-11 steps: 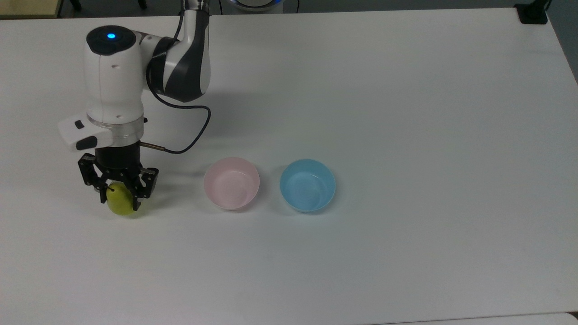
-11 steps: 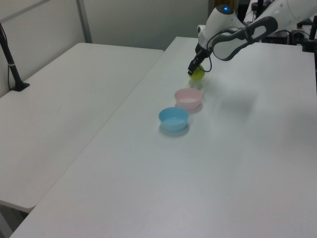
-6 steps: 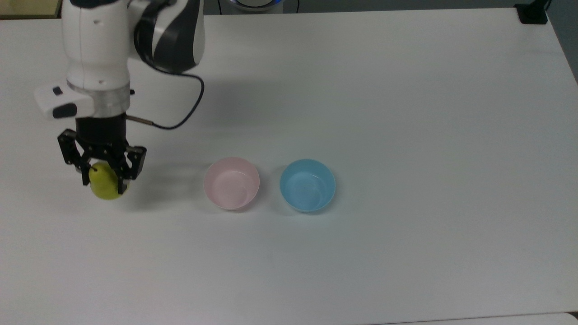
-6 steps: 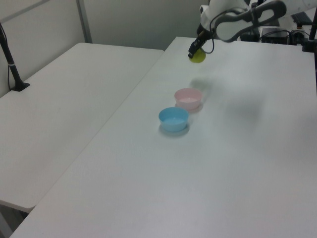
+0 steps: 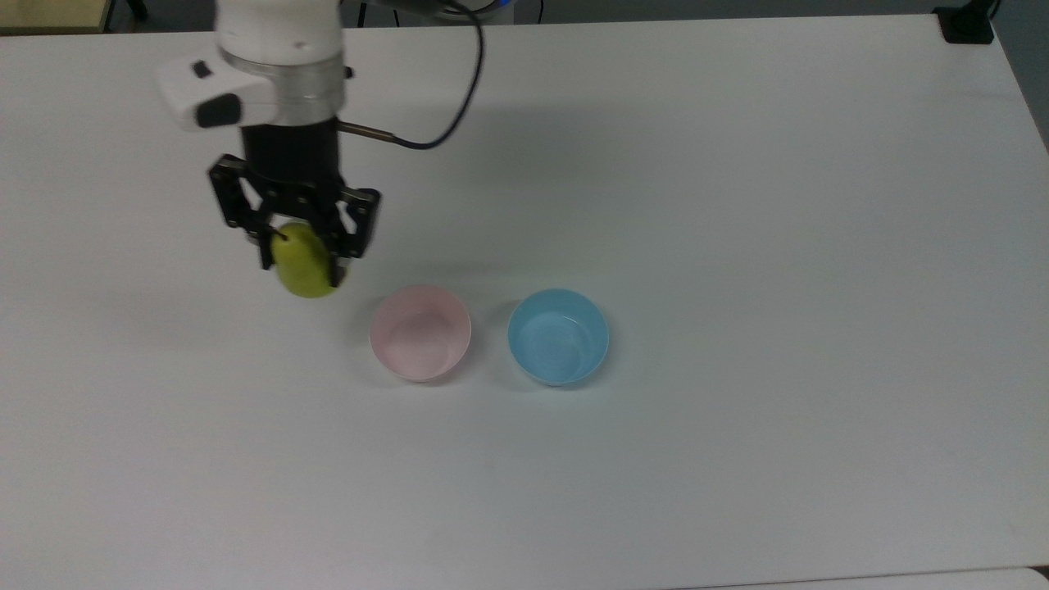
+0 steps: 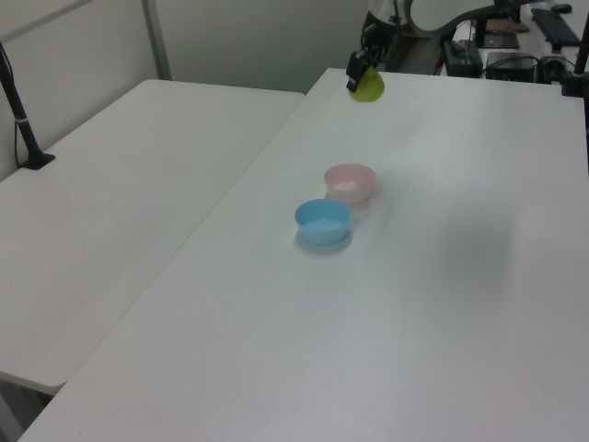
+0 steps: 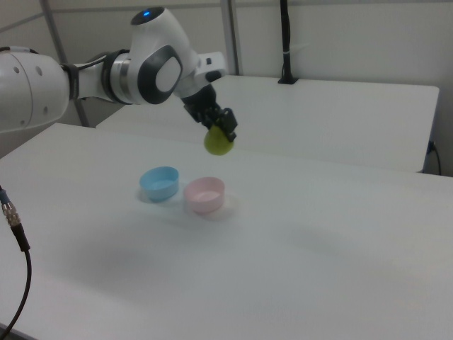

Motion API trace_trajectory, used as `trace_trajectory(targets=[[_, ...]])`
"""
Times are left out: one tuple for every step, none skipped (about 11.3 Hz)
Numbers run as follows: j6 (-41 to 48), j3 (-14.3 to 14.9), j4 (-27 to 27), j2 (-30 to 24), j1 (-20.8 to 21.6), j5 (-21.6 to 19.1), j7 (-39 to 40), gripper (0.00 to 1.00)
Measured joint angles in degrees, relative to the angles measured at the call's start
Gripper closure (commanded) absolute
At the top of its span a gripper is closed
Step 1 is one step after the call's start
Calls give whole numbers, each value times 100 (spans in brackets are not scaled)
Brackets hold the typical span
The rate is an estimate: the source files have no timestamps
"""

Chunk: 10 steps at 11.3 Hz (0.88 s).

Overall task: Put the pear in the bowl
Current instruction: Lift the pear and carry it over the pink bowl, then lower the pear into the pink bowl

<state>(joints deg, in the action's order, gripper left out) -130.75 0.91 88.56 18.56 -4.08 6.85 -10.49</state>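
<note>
Top view, left to right. Gripper (image 5: pixel 300 246) at the top view's left, pointing down, its 2 black fingers (image 5: pixel 264 246) pinching the pear (image 5: pixel 303 262) from either side. Pear yellow-green, short dark stem at its upper end between the fingers, the rounded bottom hanging below the fingertips. It is held in the air above the white table (image 5: pixel 737 451), not touching it; a faint shadow lies on the surface underneath. A black cable runs from the wrist toward the top edge.

Next to the right: the pink bowl (image 5: pixel 420 333), upright on the table, nothing inside. The pear sits up and to the left of it in the top view, near the bowl's rim but not over it. Just beside the pink bowl, further right, the blue bowl (image 5: pixel 558 336), same size, also upright with a bare inside. The 2 bowls stand apart with a narrow gap between them.

Left view: gripper (image 6: pixel 361 74) and pear (image 6: pixel 369 86) high at the far end of the table (image 6: pixel 442 322), well above the surface; pink bowl (image 6: pixel 350 182) nearer the camera, blue bowl (image 6: pixel 322 221) nearer still.

Right view: blue bowl (image 7: pixel 159 183) at the right view's left, pink bowl (image 7: pixel 204 195) just right of it, pear (image 7: pixel 218 142) held by the gripper (image 7: pixel 221 132) above and slightly behind the pink bowl.
</note>
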Motion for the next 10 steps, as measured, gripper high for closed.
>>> trace_trajectory(targets=[[0,-3,97,2,172,0,-216,79],[0,-5,190,3,323,0,-395,79],[0,-5,279,5,464,1,-561,79],[0,-6,361,6,565,2,-639,79],[0,-6,451,16,633,2,-672,79],[0,-5,532,26,659,3,-677,79],[-50,-5,609,49,663,5,-677,79],[-174,-5,675,92,666,5,-677,79],[-325,-5,711,174,676,6,-677,79],[-439,-5,721,271,685,43,-677,79]])
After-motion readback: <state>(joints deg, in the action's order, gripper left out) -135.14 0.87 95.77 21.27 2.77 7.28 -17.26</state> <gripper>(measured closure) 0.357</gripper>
